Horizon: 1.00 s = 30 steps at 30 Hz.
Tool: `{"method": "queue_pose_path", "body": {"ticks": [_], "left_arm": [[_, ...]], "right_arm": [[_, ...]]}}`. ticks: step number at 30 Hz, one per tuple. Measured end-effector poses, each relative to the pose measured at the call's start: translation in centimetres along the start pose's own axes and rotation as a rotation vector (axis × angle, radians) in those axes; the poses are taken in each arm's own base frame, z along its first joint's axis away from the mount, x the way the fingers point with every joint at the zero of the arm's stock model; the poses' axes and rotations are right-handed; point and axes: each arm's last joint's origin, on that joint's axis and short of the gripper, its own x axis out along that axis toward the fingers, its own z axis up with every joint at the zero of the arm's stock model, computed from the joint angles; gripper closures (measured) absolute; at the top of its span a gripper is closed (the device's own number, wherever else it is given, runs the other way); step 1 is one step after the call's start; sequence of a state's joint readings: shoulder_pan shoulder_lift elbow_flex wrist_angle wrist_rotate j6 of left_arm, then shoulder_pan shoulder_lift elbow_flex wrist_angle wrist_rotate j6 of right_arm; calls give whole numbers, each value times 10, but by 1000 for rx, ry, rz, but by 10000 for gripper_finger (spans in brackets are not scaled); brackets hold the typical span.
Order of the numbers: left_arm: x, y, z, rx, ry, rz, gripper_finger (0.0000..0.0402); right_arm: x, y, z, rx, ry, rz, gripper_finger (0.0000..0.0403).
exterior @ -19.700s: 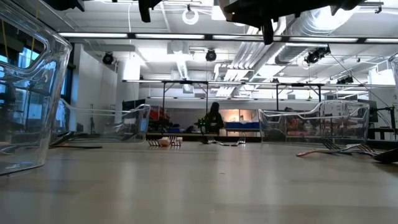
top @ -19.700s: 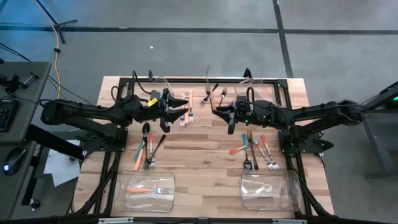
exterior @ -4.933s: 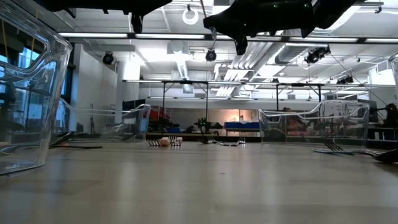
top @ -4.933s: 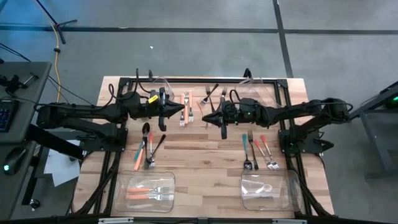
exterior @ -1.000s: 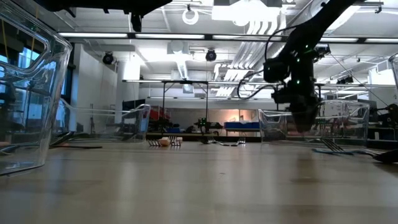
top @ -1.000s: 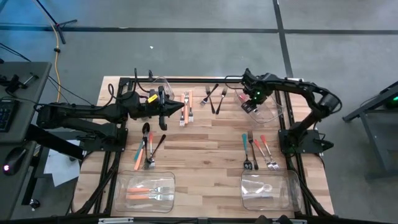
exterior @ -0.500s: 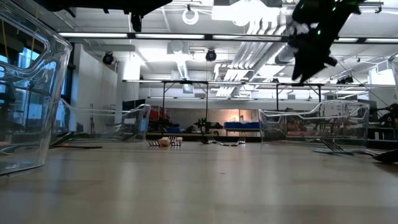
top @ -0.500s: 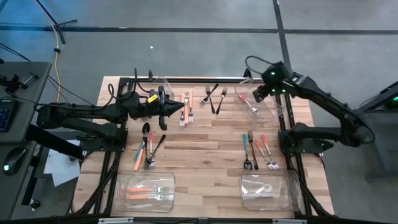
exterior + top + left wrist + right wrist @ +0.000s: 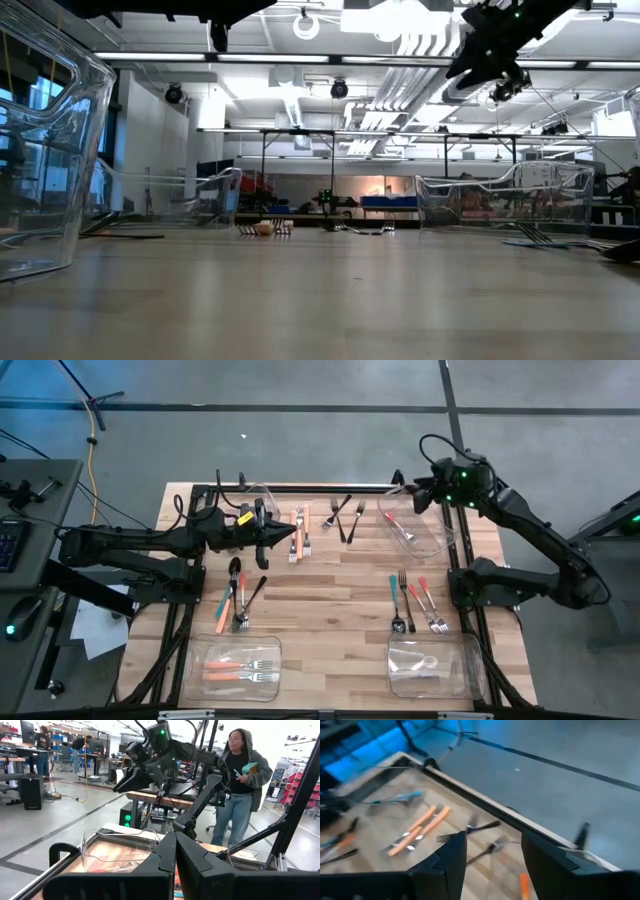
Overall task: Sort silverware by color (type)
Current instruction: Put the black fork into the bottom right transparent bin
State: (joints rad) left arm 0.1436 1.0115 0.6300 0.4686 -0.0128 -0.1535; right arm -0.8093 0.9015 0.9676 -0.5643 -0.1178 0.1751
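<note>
Silverware lies in groups on the table: orange-handled forks (image 9: 298, 532) and dark forks (image 9: 345, 515) at the far middle, a mixed group (image 9: 238, 595) at the left, and another (image 9: 415, 605) at the right. One red-handled piece (image 9: 400, 525) lies in the far right bin (image 9: 438, 535). My left gripper (image 9: 297, 532) hovers shut beside the orange forks. My right gripper (image 9: 415, 495) is raised high over the far right bin; in its wrist view the fingers (image 9: 451, 851) stand open with nothing between them.
A near left bin (image 9: 205, 660) holds orange-handled forks, and a near right bin (image 9: 470, 670) holds a pale spoon. A far left bin (image 9: 262, 492) stands behind my left arm. A black frame rims the table. A person (image 9: 240, 780) stands in the room beyond.
My right gripper has risen out of the far right bin, going up and a little toward the table's far right corner, and now hangs high above it. The red-handled piece stays lying in that bin.
</note>
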Motion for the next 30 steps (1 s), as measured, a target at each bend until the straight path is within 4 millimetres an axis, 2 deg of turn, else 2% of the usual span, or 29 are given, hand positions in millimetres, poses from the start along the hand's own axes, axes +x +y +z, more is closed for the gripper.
{"method": "queue_pose_path", "body": {"ticks": [3, 6, 13, 18, 21, 30], "left_arm": [[0, 0, 0, 0, 0, 0, 401], [0, 0, 0, 0, 0, 1, 402], [0, 0, 0, -29, -1, 3, 402], [0, 0, 0, -39, -1, 3, 401], [0, 0, 0, -55, -1, 2, 402], [0, 0, 0, -54, -1, 2, 402]], "right_arm": [[0, 6, 5, 7, -35, 153, 229], [-1, 22, 10, 22, -65, 343, 229], [-12, 77, 10, -60, -140, 635, 229], [-21, 112, 3, -155, -222, 676, 229], [-20, 128, -3, -199, -244, 659, 229], [10, 156, -15, -275, -227, 652, 240]]}}
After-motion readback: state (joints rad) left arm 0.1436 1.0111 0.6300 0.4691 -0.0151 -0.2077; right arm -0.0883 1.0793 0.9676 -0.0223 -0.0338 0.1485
